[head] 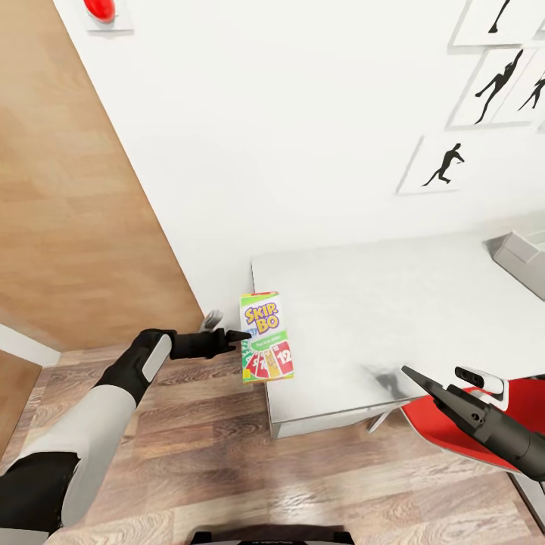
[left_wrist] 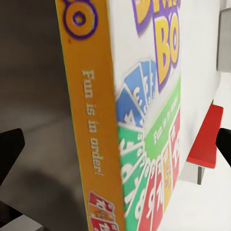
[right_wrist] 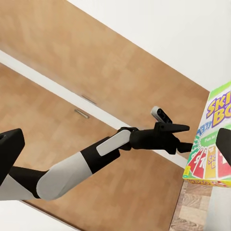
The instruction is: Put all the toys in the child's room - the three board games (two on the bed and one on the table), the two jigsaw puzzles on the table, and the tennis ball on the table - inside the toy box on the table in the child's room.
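Counts, head view: one "Skip-Bo" board game [head: 266, 336]; one table [head: 393, 318] with pale grey top; one toy box [head: 525, 257], partly cut off at the frame edge; one red-and-white chair [head: 462, 428]; four baseball-player silhouette prints [head: 448, 165]; one red wall button [head: 100, 9]; two arms, one gripper each: left gripper [head: 235, 338], right gripper [head: 416, 378]

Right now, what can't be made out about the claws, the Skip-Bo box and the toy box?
- Left claw: head view shows it at the Skip-Bo box, whose edge hides whether its tips clamp.
- Skip-Bo box, left wrist view: cropped by the frame and close-up blurred.
- Toy box, head view: cut off by the right edge, contents unseen.
- Right claw: too foreshortened to judge the jaw gap.
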